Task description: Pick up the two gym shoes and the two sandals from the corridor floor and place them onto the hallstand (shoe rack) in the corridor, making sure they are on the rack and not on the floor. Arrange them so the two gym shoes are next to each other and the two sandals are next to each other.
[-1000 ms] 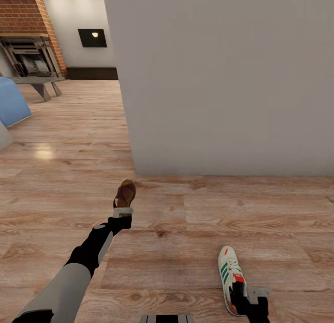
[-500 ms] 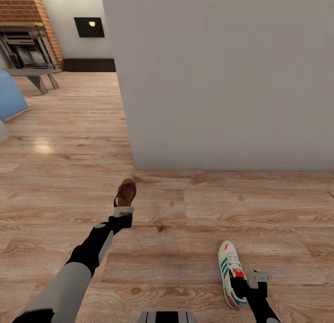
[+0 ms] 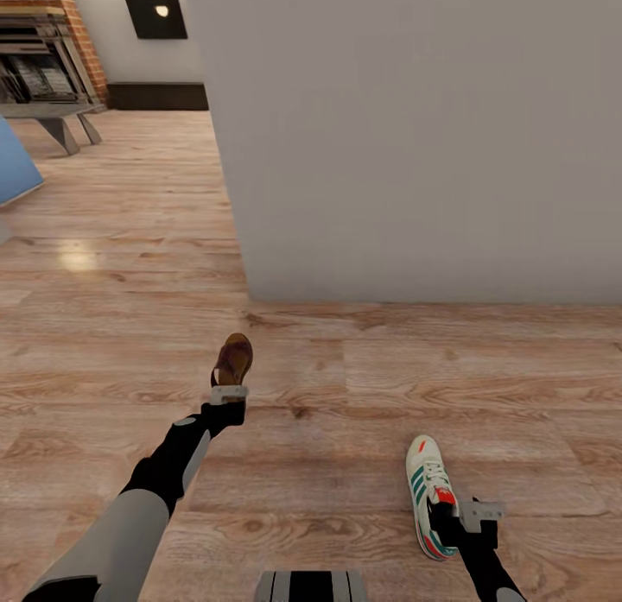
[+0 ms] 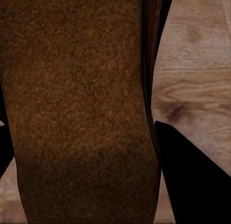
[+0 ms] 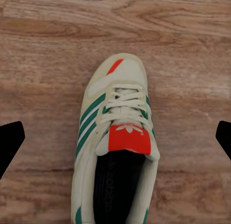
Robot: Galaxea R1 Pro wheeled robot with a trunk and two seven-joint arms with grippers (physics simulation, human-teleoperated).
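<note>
While you are looking down from the head camera, you are seeing one sandal (image 3: 233, 358) and one gym shoe (image 3: 429, 495) over the corridor floor (image 3: 449, 386), well apart. The sandal is sticking out far of your left gripper (image 3: 229, 394), which is clamping its near end. The gym shoe is lying toe-far at the near right, with your right gripper (image 3: 462, 517) over its heel end. A grey wall (image 3: 415, 136) is standing beyond, and a brick fireplace (image 3: 43, 41) is showing far left.

In the left wrist view, the sandal's tan footbed (image 4: 77, 108) is lying between dark fingers (image 4: 192, 180) closed against it.

In the right wrist view, the one shoe (image 5: 118, 147) is lying on the planks (image 5: 48, 50), and your two fingertips (image 5: 9, 139) are standing spread wide, clear of it.
</note>
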